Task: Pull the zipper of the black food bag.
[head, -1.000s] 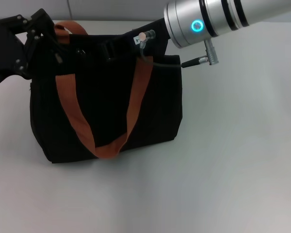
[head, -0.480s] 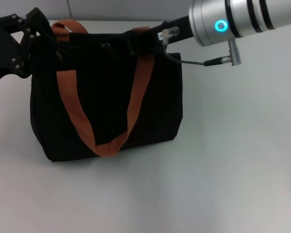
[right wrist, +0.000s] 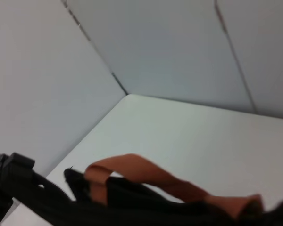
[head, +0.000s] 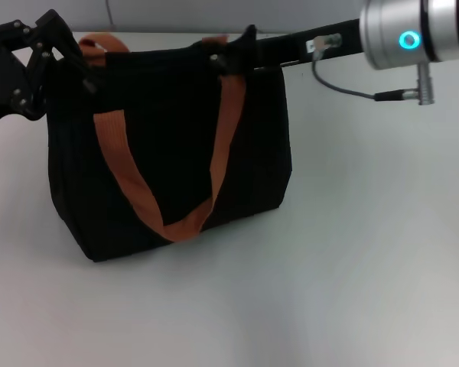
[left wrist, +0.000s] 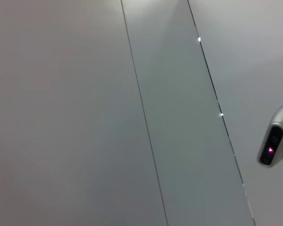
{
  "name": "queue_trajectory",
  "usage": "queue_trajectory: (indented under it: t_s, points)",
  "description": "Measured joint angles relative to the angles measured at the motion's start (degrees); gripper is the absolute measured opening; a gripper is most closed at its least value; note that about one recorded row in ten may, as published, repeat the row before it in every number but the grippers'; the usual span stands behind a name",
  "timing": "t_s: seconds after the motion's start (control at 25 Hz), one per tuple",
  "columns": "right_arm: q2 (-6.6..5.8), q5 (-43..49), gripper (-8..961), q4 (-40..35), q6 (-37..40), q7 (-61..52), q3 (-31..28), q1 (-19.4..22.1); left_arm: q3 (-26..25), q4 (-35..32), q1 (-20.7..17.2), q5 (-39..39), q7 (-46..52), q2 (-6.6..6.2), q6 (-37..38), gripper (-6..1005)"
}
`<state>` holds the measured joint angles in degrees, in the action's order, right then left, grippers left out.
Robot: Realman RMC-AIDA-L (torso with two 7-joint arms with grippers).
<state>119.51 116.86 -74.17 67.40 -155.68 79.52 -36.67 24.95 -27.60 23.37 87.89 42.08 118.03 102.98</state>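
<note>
Table (head: pixel 352 252): pale, bare surface under and beyond both grippers; the bag stands on it.
Black food bag (head: pixel 176 168): upright, boxy, directly below both grippers, its top rim running from one to the other.
Orange handles (head: pixel 130 180): 1 loop hangs down the near face below the right gripper; the other shows at the far rim in the right wrist view.
Left gripper (head: pixel 57 57): at the bag's left top corner, touching the fabric; probably bracing it, but I cannot tell how wide its fingers stand or what they hold.
Right gripper (head: pixel 233 55): at the rim near the right handle's root; finger spread cannot be told, nor whether it has the pull tab.
Zipper (right wrist: pixel 52 188): only the black toothed track along the rim shows, in the right wrist view; the silver tab is not visible, presumably under the right gripper.
Risk: if the tab slips free, the pull gains nothing; if the left corner is not held, the whole bag likely drags or tips; the handle webbing could snag the slider.
Writing: none readable.
</note>
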Motion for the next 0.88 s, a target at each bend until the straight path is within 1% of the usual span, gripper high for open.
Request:
queue_trajectory:
  t_s: [0.12, 0.28, 0.56, 0.6, 0.72, 0.76, 0.8, 0.84, 0.88]
  points:
    - [0.02, 0.2, 30, -0.9, 0.2, 0.0, -0.6, 1.1, 0.0, 0.0, 0.0, 0.0, -0.1, 0.05, -0.2, 102]
    - [0.04, 0.3, 33, -1.0, 0.2, 0.2, -0.7, 1.3, 0.0, 0.0, 0.1, 0.0, 0.0, 0.10, -0.2, 102]
    - [0.15, -3.7, 39, -1.6, 0.2, 5.5, -2.6, 3.3, 0.0, 0.0, 0.0, 0.0, -0.4, 0.20, -0.5, 103]
    - [0.14, -5.0, 40, -1.4, 0.2, 7.3, -3.3, 3.8, 0.0, 0.0, -0.1, 0.0, -0.5, 0.26, -0.5, 103]
    - [-0.03, -17.8, 43, 1.6, 0.3, 22.9, -6.4, 7.9, 0.0, 0.1, -0.4, -0.1, -0.5, 0.35, -0.7, 104]
    - [-0.05, -20.2, 154, 2.0, 0.7, 26.3, -6.6, 8.9, 0.0, 0.3, -0.5, -0.1, -0.3, 0.38, -0.9, 104]
    - [-0.13, -25.2, 266, 3.2, 2.5, 33.0, -7.4, 10.5, 0.0, 1.2, -0.6, -0.1, -0.1, 0.31, -1.2, 104]
    - [-0.23, -30.2, 314, 6.4, 7.4, 40.8, -9.3, 11.2, -0.1, 1.6, -0.6, -0.1, 0.2, 0.19, -1.3, 104]
    - [-0.23, -30.2, 361, 6.4, 7.4, 40.8, -9.3, 11.2, -0.1, 1.6, -0.6, -0.1, 0.2, 0.19, -1.3, 104]
